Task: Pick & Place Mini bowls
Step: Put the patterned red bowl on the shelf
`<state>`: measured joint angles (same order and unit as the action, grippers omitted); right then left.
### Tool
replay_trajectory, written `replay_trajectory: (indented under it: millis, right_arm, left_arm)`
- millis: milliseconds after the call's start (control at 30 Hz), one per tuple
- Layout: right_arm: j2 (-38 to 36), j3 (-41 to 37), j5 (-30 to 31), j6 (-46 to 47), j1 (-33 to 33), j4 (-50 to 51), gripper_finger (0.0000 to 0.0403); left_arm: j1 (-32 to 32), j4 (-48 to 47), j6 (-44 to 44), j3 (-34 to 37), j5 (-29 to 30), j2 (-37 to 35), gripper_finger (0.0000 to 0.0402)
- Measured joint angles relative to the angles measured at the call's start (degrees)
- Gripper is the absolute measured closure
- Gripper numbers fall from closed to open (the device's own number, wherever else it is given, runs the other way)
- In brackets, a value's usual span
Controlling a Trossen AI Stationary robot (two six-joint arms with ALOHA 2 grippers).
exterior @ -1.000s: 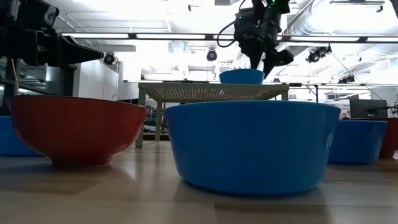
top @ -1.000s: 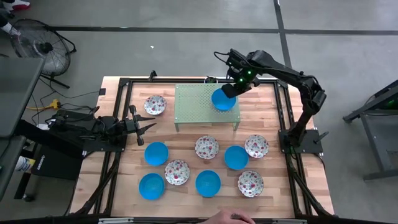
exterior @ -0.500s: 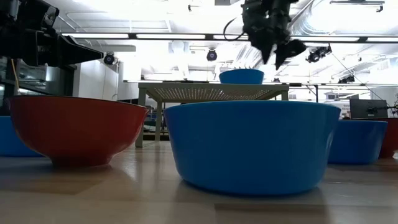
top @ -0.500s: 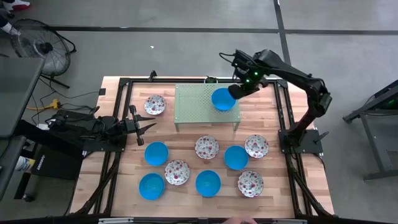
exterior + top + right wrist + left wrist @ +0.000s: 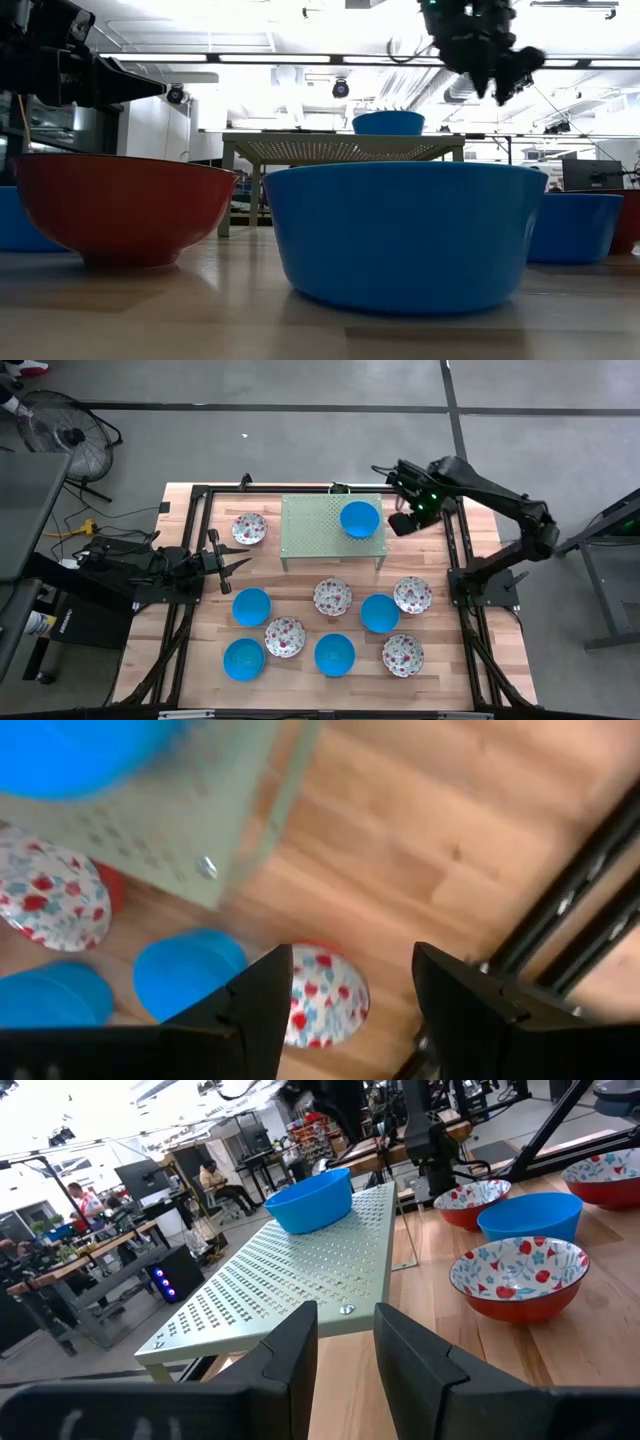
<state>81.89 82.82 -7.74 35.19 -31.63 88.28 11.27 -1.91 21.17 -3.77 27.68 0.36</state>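
Left gripper (image 5: 243, 563) at left-centre of the high view, matte black fingers slightly parted, holding nothing, hovering by the bench (image 5: 440, 660) edge. Plank-wood bench with black metal frame. Floral bowl (image 5: 250, 528) upper left of the green perforated metal stand (image 5: 315, 530); glossy round blue bowl (image 5: 359, 518) sits on the stand's right part. Remaining blue and floral mini bowls (image 5: 332, 597) are scattered in the lower centre. Right gripper (image 5: 401, 520) just right of the stand, half open, empty. Grey concrete floor, fan (image 5: 55, 435) upper left.

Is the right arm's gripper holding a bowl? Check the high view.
No: the right gripper hangs empty beside the green stand, where the blue bowl sits.
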Motion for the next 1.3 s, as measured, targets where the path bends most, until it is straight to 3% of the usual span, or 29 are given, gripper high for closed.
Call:
replay_trajectory:
  millis: [400, 833, 1000, 1300]
  right_arm:
    - [-14.8, -21.6, -2.6, 12.4, 6.0, -4.4, 0.0208]
    - [-25.1, -41.0, -4.7, 25.2, 13.8, -15.0, 0.0208]
    - [-25.5, -41.2, -1.6, 27.5, 16.2, -15.6, 0.0208]
    - [-23.6, -41.4, -2.3, 33.7, 22.3, -19.8, 0.0208]
  left_arm:
    - [0.0, 0.0, 0.0, 0.0, 0.0, 0.0, 0.0305]
    - [0.0, 0.0, 0.0, 0.0, 0.0, 0.0, 0.0305]
    - [0.0, 0.0, 0.0, 0.0, 0.0, 0.0, 0.0305]
    - [0.0, -0.5, 0.0, 0.0, -0.5, 0.0, 0.0305]
